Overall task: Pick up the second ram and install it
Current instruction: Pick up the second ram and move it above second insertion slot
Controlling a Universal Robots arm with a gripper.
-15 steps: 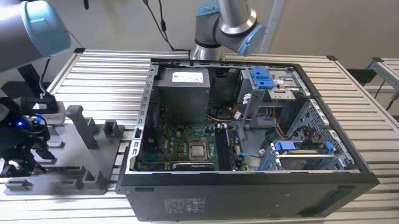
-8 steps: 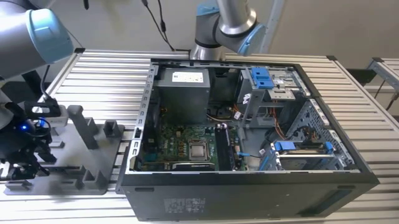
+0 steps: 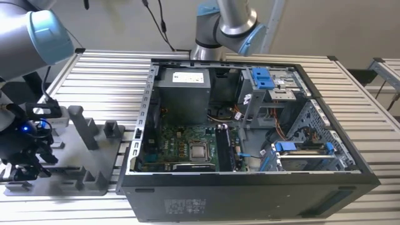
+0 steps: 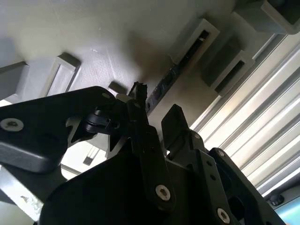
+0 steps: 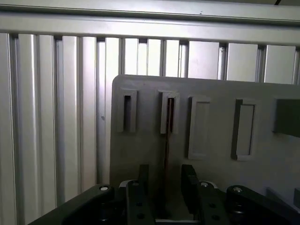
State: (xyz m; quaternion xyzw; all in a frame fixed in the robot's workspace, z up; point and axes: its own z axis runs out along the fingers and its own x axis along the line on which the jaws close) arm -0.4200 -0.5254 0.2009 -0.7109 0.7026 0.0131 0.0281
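Two fingers (image 5: 188,180) straddled the second ram (image 5: 166,140), spread apart, not touching.
It stood edge-on in a grey holder (image 5: 220,93) slot on the slatted bench (image 5: 56,117), gaps both sides.

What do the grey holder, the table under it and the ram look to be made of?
The grey holder looks like matte plastic: dull, even grey, moulded slots. The table seems aluminium: bright ribbed slats with sheen. The second ram, edge-on, shows a thin dark board, likely circuit laminate.
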